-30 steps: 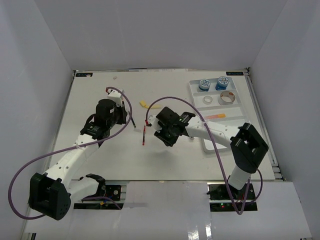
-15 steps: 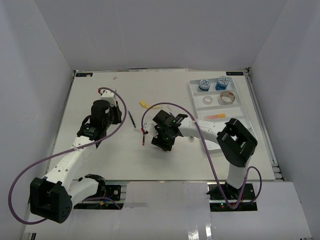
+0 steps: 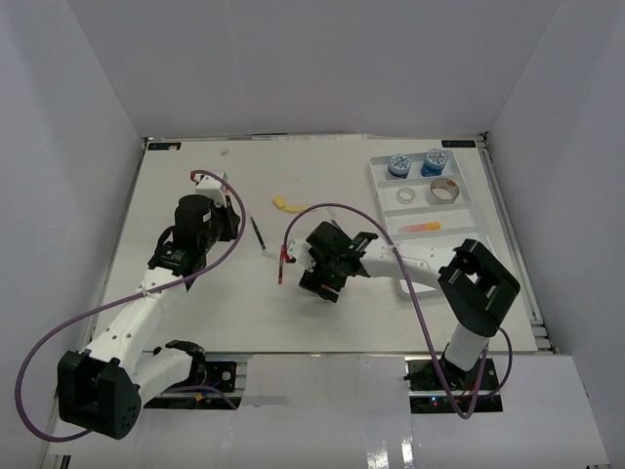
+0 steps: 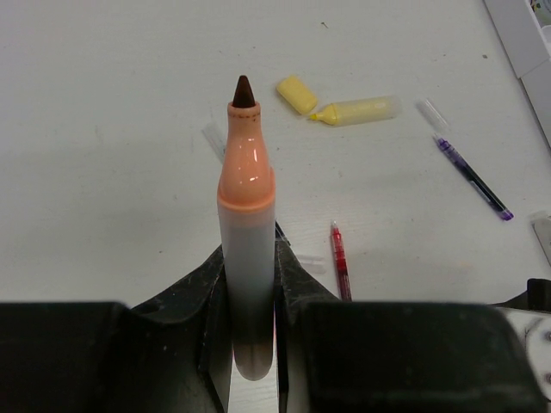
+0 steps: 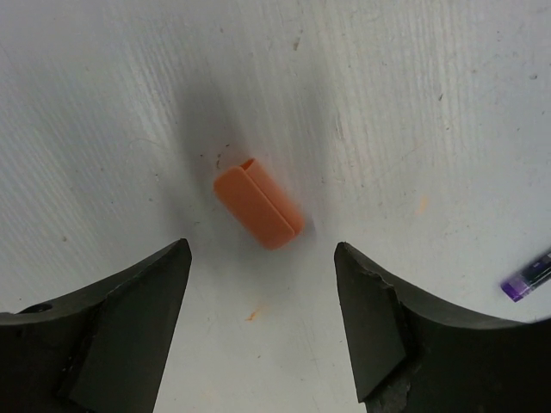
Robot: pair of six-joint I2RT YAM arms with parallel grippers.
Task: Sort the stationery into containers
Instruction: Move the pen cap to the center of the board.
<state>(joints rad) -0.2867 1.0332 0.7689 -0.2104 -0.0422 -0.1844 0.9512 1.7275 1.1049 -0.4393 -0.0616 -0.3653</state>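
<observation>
- Hovering low over the table [image 5: 413, 103], our right gripper [image 5: 261, 258] has its jaws wide apart. An orange cap [image 5: 258, 209] lies loose between them, and neither finger touches it.
- We hold an uncapped marker [image 4: 245, 198] in the left gripper [image 4: 251, 271], jaws clamped on its grey barrel, dark tip pointing away from the wrist.
- A yellow highlighter [image 4: 357, 109], a red pen [image 4: 339, 268] and a purple pen [image 4: 472, 178] lie unsorted beyond it.
- The white tray [image 3: 430, 211] sits well apart at far right, with blue-white tubs [image 3: 398, 164] and tape rolls [image 3: 444, 191] inside.
- We judge the step in hand to be picking up the cap, probably to close the marker before it is sorted.
- Next we must lower the right gripper and close it. The cap lies diagonal to the jaws, so a wrist turn may help.
</observation>
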